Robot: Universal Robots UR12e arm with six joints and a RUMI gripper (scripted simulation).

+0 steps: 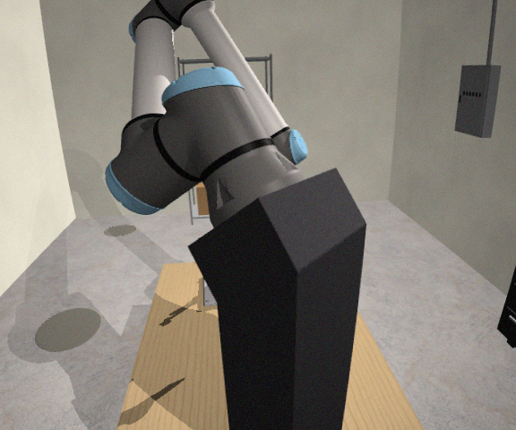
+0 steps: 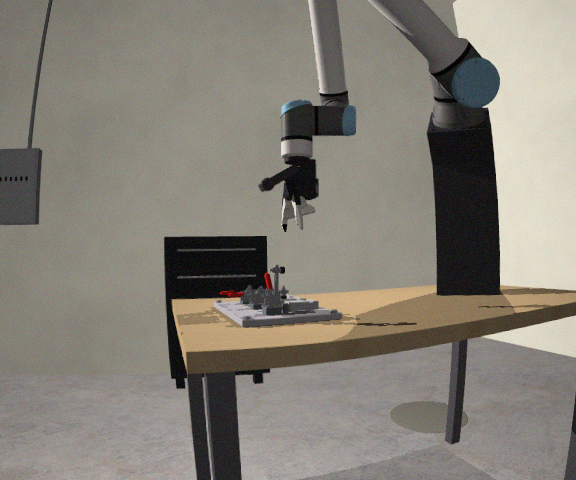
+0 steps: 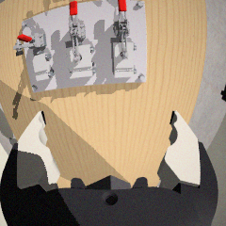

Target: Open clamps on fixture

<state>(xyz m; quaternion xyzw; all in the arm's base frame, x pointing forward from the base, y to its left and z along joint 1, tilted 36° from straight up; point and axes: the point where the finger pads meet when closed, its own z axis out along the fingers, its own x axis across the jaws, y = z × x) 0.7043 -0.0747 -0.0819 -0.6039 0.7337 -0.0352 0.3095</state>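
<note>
A grey fixture plate (image 3: pixel 85 47) lies on the wooden table (image 2: pixel 381 315) and carries three toggle clamps with red handles. In the wrist view the left clamp (image 3: pixel 25 41) has its handle turned sideways; the middle clamp (image 3: pixel 74 28) and the right clamp (image 3: pixel 120 27) point their handles toward the far edge. Grey parts sit under the clamp arms. In the exterior view the fixture (image 2: pixel 277 308) is near the table's left end, with one clamp arm standing upright. My gripper (image 2: pixel 291 226) hangs high above it, open and empty; its white fingers frame the wrist view (image 3: pixel 110 137).
The dark robot pedestal (image 1: pixel 290 296) stands on the table and hides most of the fixture in the top view. A black drawer cabinet (image 2: pixel 216 268) stands behind the table. A grey wall box (image 2: pixel 14 186) hangs at the left.
</note>
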